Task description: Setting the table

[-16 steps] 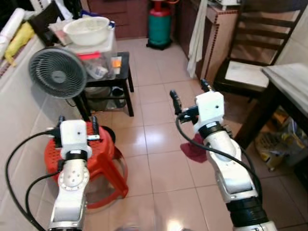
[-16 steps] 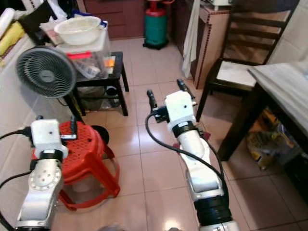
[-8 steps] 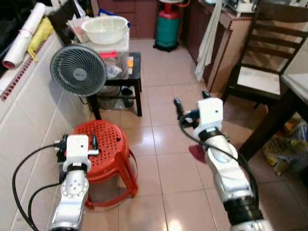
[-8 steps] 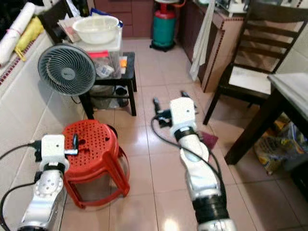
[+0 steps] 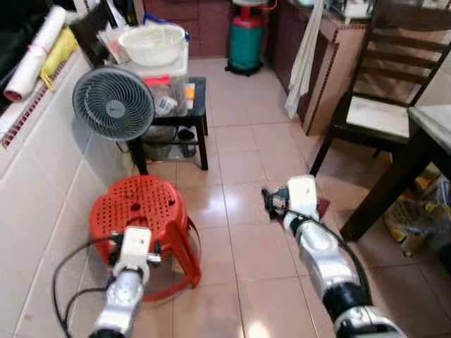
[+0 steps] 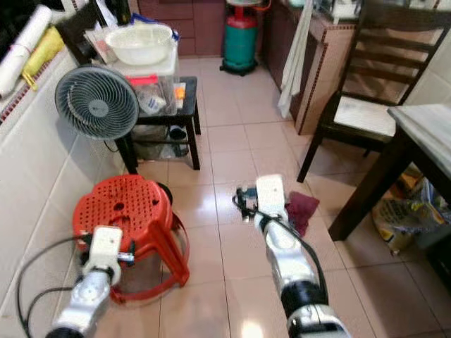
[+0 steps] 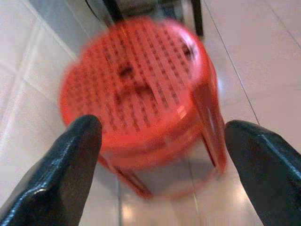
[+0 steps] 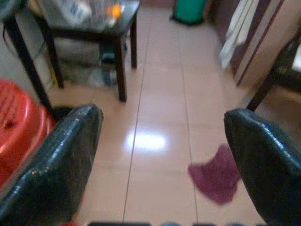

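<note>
The dining table (image 5: 431,118) shows its pale top at the right edge, with a dark wooden chair (image 5: 372,111) beside it. A white bowl (image 5: 153,44) rests on a clear box on the black side table (image 5: 198,90) at the back left. My left gripper (image 7: 162,125) hangs low over the red plastic stool (image 5: 139,210), open and holding nothing. My right gripper (image 8: 162,115) is open and holding nothing above the tiled floor, near a maroon cloth (image 8: 217,176) that lies by the table leg.
A grey fan (image 5: 113,103) stands by the tiled wall on the left. A green gas cylinder (image 5: 246,42) is at the back. A white towel (image 5: 304,56) hangs from a cabinet. Bags (image 5: 416,211) lie under the table. Open floor runs down the middle.
Both arms have dropped lower and closer to me. The camera has shifted, so the whole scene sits differently. Both grippers remain open.
</note>
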